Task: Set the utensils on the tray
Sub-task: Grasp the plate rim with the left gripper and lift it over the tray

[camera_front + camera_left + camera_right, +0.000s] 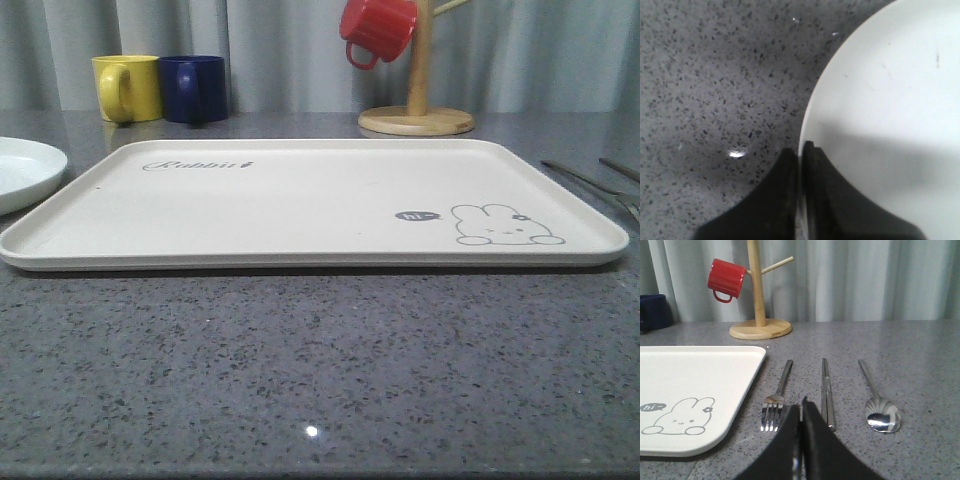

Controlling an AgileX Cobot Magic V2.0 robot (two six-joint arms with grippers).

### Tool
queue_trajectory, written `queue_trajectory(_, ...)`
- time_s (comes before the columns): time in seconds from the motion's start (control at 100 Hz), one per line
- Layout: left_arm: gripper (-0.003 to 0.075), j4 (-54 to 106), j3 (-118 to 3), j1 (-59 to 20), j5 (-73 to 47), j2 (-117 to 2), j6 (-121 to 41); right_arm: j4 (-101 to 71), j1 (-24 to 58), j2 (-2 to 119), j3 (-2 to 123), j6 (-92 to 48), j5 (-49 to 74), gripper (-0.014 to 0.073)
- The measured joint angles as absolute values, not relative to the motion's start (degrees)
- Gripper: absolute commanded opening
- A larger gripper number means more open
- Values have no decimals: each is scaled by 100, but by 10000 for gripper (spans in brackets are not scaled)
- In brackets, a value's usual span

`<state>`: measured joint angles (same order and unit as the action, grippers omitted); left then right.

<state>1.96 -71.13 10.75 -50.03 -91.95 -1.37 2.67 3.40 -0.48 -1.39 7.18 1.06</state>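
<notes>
Tray (300, 200) bare, utensils beside it.
Fork (777, 397), chopsticks (826, 392), spoon (879, 405) lie lower right; both hands (800, 412) (800, 150) pressed together, left over plate (890, 125) rim.

Tray (300, 200): cream, grey rabbit drawing, grey "Rabbit" script, small dark speech bubble. Plate (890, 115): plain white. Fork (777, 397), chopsticks (827, 392), spoon (879, 407): shiny silver. Mugs: yellow (127, 87), navy (194, 88), red (377, 30). Mug stand (418, 100): light wood. Tabletop (300, 370): grey, black-speckled. Curtain (865, 275): pale grey. Both hands (801, 152) (801, 412): black.
</notes>
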Motion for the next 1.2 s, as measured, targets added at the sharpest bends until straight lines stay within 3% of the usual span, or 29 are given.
queue_trajectory(0.56,-19,1989,-8063,1036,-5610,-8076,-1268,267,340,-48,-139,718,106,-69)
queue_trajectory(1.2,-19,2299,-8093,-889,-5491,-9561,-1427,267,340,-48,-139,718,106,-69)
